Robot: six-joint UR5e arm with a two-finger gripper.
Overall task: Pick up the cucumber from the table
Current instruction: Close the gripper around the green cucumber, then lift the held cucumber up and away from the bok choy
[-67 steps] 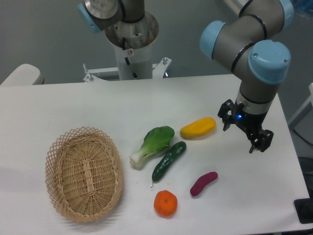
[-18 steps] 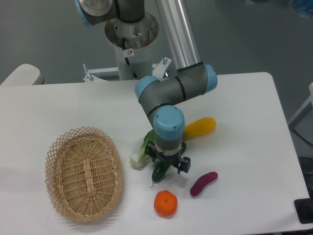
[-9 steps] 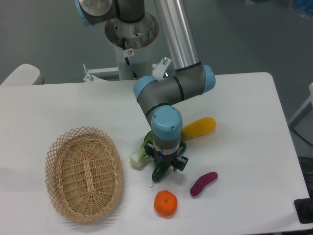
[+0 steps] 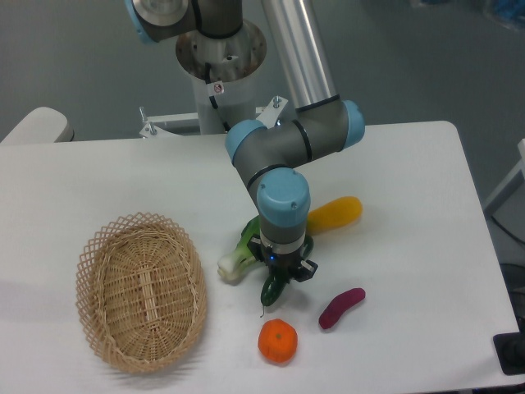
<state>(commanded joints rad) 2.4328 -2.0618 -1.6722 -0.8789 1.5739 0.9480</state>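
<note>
The dark green cucumber lies on the white table, just right of the bok choy. Its lower end with the thin stem tip and part of its upper end show; the middle is hidden under the wrist. My gripper points straight down over the cucumber's middle. Its fingers are drawn in against the cucumber's sides. I cannot tell whether the cucumber still touches the table.
A bok choy lies right beside the cucumber on the left. A yellow vegetable is behind on the right, a purple sweet potato to the right, and an orange fruit in front. A wicker basket stands at the left.
The arm came over from the right side of the table and lowered onto the cucumber. The fingers, spread a second ago, have drawn in on it, and its lower end has shifted slightly.
</note>
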